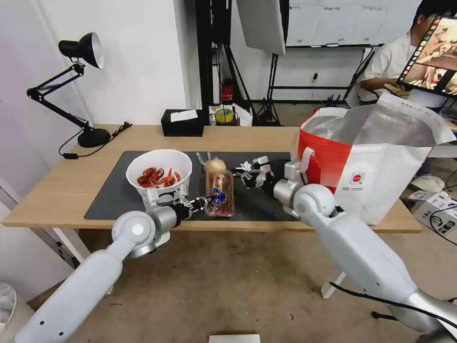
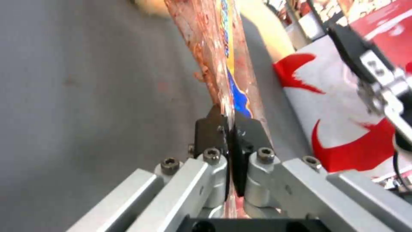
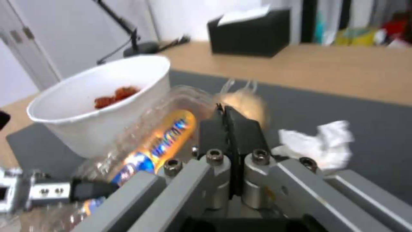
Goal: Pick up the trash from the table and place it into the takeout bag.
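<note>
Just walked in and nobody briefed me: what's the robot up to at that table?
It is clearing trash into the takeout bag. The left gripper is shut on the edge of a clear plastic tray on the grey mat. The right gripper is shut and empty, above the mat near the crumpled tissue. The bowl of crayfish shells sits on the mat.

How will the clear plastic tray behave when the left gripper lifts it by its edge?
The left gripper pinches only the tray's thin rim, so it will probably flex and droop. It looks light, being thin and clear. The greasy-looking reddish smears suggest it may slip.
</note>
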Controlling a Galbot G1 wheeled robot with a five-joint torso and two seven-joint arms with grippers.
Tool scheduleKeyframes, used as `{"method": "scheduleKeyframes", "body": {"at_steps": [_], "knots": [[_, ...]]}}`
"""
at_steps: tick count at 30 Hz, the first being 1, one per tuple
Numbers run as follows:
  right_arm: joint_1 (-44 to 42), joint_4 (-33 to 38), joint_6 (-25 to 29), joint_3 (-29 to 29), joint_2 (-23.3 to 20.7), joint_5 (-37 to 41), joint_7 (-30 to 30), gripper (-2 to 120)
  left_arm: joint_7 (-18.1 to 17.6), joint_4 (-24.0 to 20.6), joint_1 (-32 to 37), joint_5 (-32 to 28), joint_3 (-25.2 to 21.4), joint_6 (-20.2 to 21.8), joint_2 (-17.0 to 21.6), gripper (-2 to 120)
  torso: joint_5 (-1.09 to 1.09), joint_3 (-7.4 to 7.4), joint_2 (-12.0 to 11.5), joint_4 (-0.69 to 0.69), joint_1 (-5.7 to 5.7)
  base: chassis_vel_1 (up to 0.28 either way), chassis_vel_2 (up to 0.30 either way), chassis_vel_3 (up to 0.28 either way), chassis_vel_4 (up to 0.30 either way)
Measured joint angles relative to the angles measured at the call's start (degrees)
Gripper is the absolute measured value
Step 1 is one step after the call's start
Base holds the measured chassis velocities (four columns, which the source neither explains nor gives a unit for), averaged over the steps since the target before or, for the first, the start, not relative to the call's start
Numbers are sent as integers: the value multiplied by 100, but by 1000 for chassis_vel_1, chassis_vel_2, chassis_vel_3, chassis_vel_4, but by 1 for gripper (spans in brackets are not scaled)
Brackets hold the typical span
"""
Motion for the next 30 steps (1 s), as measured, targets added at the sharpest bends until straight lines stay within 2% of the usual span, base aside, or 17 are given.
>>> {"method": "scheduleKeyframes", "body": {"at_steps": [3, 5, 7, 8, 11, 13, 15, 17, 19, 20, 22, 24, 25, 27, 30], "knots": [[-951, 758, 514, 613, -193, -348, 73, 0, -57, -205, 38, -95, -133, -57, 74, 0, 1, 0, 0, -1, 0, 0, 0, 0, 0], [-1189, 941, 634, 753, -208, -463, 105, 0, -62, -249, 42, -121, -155, -76, 95, 0, -1, 0, 1, 0, 0, 0, 0, 0, 0], [-1718, 1288, 936, 1002, -192, -701, 241, 0, -91, -334, 47, -180, -210, -112, 143, 0, 0, -1, 1, 0, 0, 0, 0, 0, 0], [-1718, 1288, 936, 1002, -192, -701, 241, 0, -91, -334, 47, -180, -210, -112, 143, 0, 0, -1, 1, 0, 0, 0, 0, 0, 0], [-2681, 1798, 1507, 1393, -58, -1146, 512, 0, -140, -434, 22, -250, -274, -160, 201, 0, 0, -1, 1, 0, -1, 0, 0, 0, 0], [-2856, 1888, 1582, 1468, -30, -1233, 547, 0, -144, -450, 9, -263, -283, -167, 212, 0, 1, -1, 2, 0, 0, 0, 0, 0, 0], [-3541, 2298, 1795, 1846, 46, -1662, 613, 0, -149, -533, -116, -315, -335, -188, 245, 0, -1, -1, 1, 0, -1, 0, 0, 0, 0], [-3649, 2366, 1827, 1919, 50, -1743, 613, 1, -149, -547, -142, -326, -342, -194, 251, 0, -1, -1, 2, 1, -1, 0, 0, 0, 0], [-4105, 2625, 1908, 2235, 62, -1964, 567, 11, -154, -608, -293, -405, -338, -224, 271, 0, 0, -1, 1, 1, -1, 0, 0, 0, 0], [-4105, 2625, 1908, 2235, 62, -1964, 567, 11, -154, -608, -293, -405, -338, -224, 271, 0, 0, -1, 1, 1, -1, 0, 0, 0, 0], [-4720, 2822, 2085, 2615, 110, -2071, 470, 23, -193, -665, -607, -567, -272, -278, 272, 0, -1, -1, 2, 0, -1, 0, 0, 0, 0], [-4822, 2831, 2131, 2662, 130, -2093, 454, 25, -204, -665, -670, -592, -255, -284, 272, 0, -1, -1, 2, 0, -1, 0, 0, 0, 0], [-5139, 2834, 2300, 2774, 216, -2168, 405, 33, -229, -648, -893, -672, -178, -292, 271, 0, 0, -1, 2, 0, -1, 0, 0, 0, 0], [-5311, 2801, 2427, 2812, 284, -2207, 360, 36, -253, -612, -1069, -729, -100, -296, 271, 0, 0, 0, 1, -1, -1, 0, 0, 0, 0], [-5566, 2671, 2707, 2870, 468, -2303, 256, 51, -294, -506, -1683, -895, 263, -312, 292, 0, 0, 0, 1, 1, -1, 0, 0, 0, 0]]}}
